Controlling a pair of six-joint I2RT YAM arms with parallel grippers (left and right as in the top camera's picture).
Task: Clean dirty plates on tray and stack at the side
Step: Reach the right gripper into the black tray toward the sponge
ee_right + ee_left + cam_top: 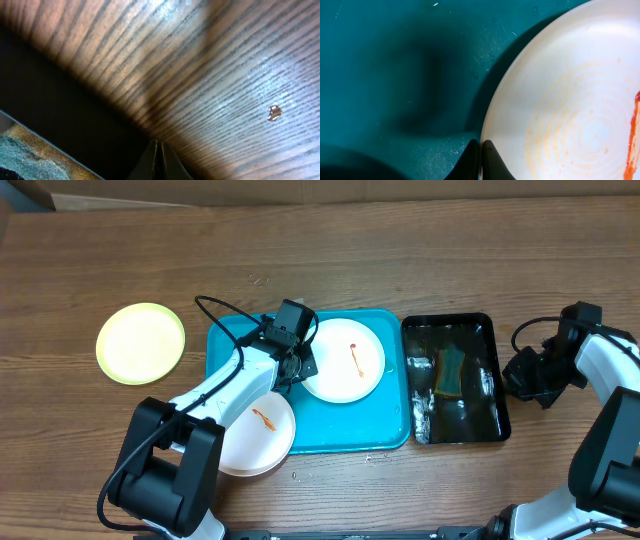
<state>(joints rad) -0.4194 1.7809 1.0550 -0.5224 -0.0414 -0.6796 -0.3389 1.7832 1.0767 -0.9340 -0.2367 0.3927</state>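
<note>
Seemingly we begin cleaning: left gripper (pixel 480 150), jaws together, at rim of centre smeared plate (pixel 343 360); right gripper (pixel 158 150) closed, far right; sponge (pixel 450 370) likely needed next.

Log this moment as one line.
left pincer: shut at rim of smeared white plate on blue tray | right pincer: shut, over table beside black tray | yellow plate: on table, off tray

closed right gripper (pixel 159 146) over wooden table (pixel 215 65)
</note>
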